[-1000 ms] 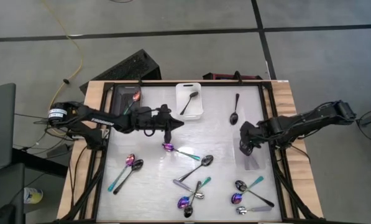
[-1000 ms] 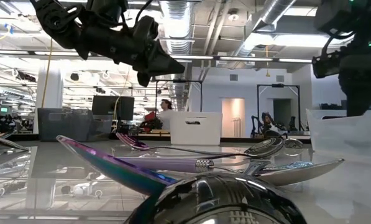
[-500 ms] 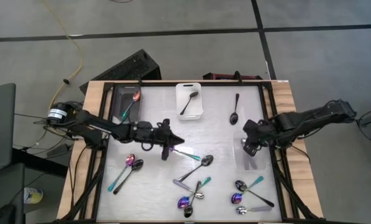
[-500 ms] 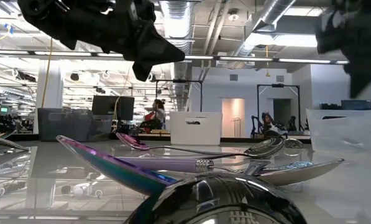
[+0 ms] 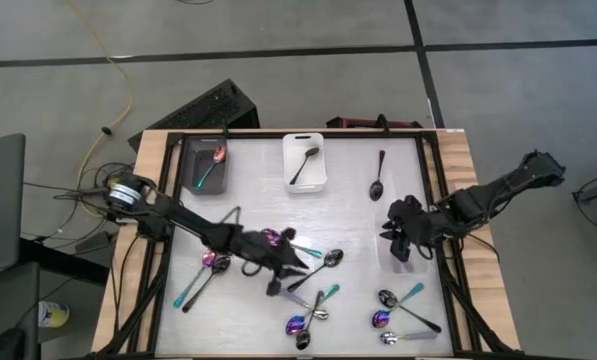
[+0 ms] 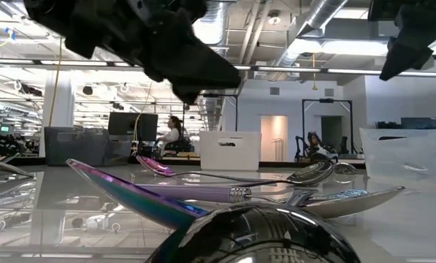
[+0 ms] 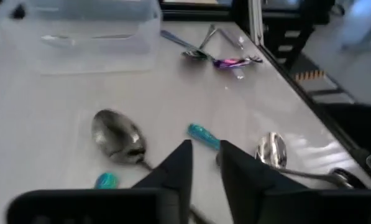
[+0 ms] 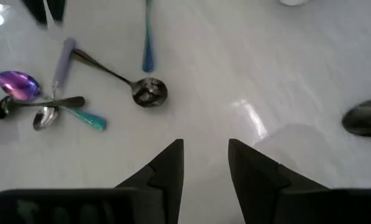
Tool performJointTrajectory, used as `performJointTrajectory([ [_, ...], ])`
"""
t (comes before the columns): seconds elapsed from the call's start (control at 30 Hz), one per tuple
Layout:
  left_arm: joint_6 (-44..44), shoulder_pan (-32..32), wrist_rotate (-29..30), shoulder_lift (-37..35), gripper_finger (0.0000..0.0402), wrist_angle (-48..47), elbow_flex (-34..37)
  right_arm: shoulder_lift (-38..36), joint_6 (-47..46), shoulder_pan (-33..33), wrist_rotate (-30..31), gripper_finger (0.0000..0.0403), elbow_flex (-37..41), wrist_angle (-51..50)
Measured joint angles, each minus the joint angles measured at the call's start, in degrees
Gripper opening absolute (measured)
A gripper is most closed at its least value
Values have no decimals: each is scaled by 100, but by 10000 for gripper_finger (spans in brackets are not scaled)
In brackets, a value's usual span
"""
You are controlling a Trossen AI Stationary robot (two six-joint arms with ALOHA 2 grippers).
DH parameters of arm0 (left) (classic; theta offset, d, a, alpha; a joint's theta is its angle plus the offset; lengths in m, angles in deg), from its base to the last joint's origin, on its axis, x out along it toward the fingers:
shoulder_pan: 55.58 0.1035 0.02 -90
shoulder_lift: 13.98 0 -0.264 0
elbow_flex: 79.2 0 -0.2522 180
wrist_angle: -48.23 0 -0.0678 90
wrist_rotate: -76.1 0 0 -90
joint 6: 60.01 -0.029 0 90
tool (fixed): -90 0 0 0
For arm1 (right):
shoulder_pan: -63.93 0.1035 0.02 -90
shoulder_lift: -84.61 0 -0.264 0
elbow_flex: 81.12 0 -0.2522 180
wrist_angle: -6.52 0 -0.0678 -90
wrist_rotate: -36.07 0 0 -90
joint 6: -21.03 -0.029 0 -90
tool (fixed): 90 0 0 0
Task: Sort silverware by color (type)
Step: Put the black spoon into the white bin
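A white tabletop (image 5: pixel 348 215) framed by dark rails sits on a grey floor, and the low view looks across it into a large open workshop with ceiling ducts and a person seated far behind. Along the upper edge of the table stand a grey bin (image 5: pixel 204 163) at upper left with a purple spoon with a teal handle (image 5: pixel 212 164) in it, and a white bin (image 5: pixel 304 162) at upper centre with a black spoon (image 5: pixel 305 163) inside; a clear bin (image 5: pixel 406 258) sits at the right edge. A second black spoon (image 5: pixel 377 178) lies loose on the table right of the white bin. The other silverware is scattered across the lower half: two spoons (image 5: pixel 204 273) at lower left, a cluster of spoons (image 5: pixel 313 308) at lower centre, and another group of spoons (image 5: pixel 404 311) at lower right. The left gripper (image 5: pixel 283 275) reaches to the lower centre, fingers (image 7: pixel 173 174) narrowly parted and empty over the table near a silver spoon (image 7: pixel 118 135). The right gripper (image 5: pixel 402 238) hovers by the clear bin, fingers (image 8: pixel 163 171) moderately apart, holding nothing.
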Motion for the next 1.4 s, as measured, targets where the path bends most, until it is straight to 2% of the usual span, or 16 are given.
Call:
performJointTrajectory([
  [0.13,98,-37,519,627,123,-638,-794,190,-231,185,64,148,2,10],
  [0.23,446,-2,564,988,148,-1373,-1394,332,-406,356,62,148,2,9],
  [0.37,759,-25,538,1369,157,-2335,-1984,513,-478,577,61,148,2,10],
  [0.47,1008,-56,558,1643,158,-2392,-2204,632,-475,690,60,148,2,20],
  [0.77,1264,-281,1754,1913,158,-2488,-2319,854,-563,724,50,148,2,51],
  [1.07,713,-465,2051,1741,158,-2289,-2315,859,-569,724,36,148,2,51],
  [1.4,1324,-467,2400,1722,144,-2744,-2241,857,-565,724,34,148,2,46],
])
